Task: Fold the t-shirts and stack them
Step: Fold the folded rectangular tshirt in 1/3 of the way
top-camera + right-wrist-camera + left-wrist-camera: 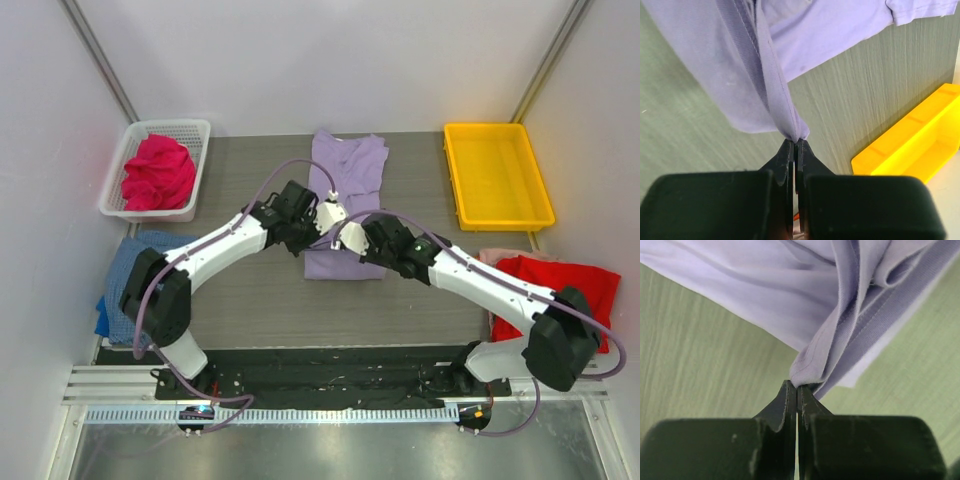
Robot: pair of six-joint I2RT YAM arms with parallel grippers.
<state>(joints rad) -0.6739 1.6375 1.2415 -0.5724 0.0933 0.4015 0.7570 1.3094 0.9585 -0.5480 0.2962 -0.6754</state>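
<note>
My left tool [797, 386] and right tool [795, 141] each pinch the lavender t-shirt [345, 165], lying mid-counter [260, 300]. Thin bites, I reckon: uneven pulling could slip the cloth free and skew the fold.

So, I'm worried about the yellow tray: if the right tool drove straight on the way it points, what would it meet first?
The lavender t-shirt: the right tool is shut on its fold, with more cloth ahead. The yellow tray sits off to the side; depth beyond the cloth is unclear.
</note>
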